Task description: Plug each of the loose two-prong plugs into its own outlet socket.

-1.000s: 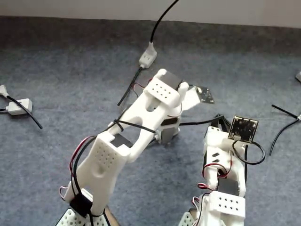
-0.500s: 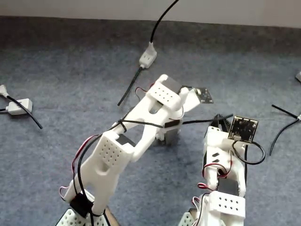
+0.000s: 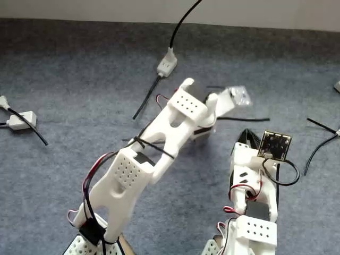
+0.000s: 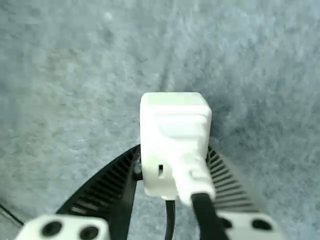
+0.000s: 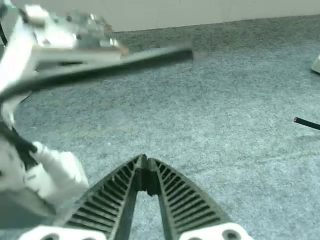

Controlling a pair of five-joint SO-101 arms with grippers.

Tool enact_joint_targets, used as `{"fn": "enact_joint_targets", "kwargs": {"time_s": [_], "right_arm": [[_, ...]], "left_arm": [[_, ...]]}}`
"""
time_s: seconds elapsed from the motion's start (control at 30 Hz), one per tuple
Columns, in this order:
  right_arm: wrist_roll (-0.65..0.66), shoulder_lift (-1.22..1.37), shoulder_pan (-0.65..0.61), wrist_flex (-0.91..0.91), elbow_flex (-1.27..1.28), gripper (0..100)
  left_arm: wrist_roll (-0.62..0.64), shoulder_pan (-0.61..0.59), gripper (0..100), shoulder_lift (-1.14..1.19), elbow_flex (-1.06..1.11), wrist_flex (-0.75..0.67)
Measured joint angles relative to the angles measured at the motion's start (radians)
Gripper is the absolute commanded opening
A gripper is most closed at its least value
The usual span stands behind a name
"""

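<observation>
Left claw (image 4: 174, 156): black ribbed fingers clamped on a white rectangular outlet socket with a plug already in it. The plug's cord leaves the rear end, toward the wrist. The socket's long axis is in line with the claw, free end aimed down at the grey carpet-like desk (image 3: 79, 74). It appears at or close to the surface. Prongs not visible.

Landmark: white connector block on black cords (image 3: 167, 64), lying flat near the desk's far edge.

- Left arm (image 3: 159, 143) stretches toward the block and ends short of it, on its near-right side. The held socket is thus near the block but apart from it.
- Right claw (image 5: 146, 176): fingers together, nothing between them. Right arm (image 3: 255, 196) sits folded, well apart from the block on the near-right side.
- Small white plug on a black cord (image 3: 21, 120) lies well to the left of the block.
- Thin black cord (image 3: 319, 139) lies well to the right of the block.

Judgement: if the block is the target, it lies far-left of the left claw. The left arm is clearly the nearer one. The axes do not match: the held socket points down, while the block lies flat with its length along its slanting cord. The wrist would need to tip the held socket toward level and line it up. Cannot tell whether the block has a free socket face.
</observation>
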Motion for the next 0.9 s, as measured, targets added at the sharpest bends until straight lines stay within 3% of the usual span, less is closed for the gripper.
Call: {"fn": "enact_joint_targets", "kwargs": {"time_s": [0.17, 0.47, 0.63, 0.9], "right_arm": [[0.000, 0.000, 0.000, 0.000, 0.000, 0.6], [0.000, 0.000, 0.000, 0.000, 0.000, 0.6], [0.000, 0.000, 0.000, 0.000, 0.000, 0.6], [0.000, 0.000, 0.000, 0.000, 0.000, 0.6]], "left_arm": [[0.158, -0.072, 8, 0.000, -0.209, -0.040], [0.176, -0.210, 8, 0.000, -0.345, -0.232], [0.178, -0.304, 8, 0.035, -0.328, -0.479], [0.178, -0.336, 13, 0.278, -0.275, -1.063]]}}
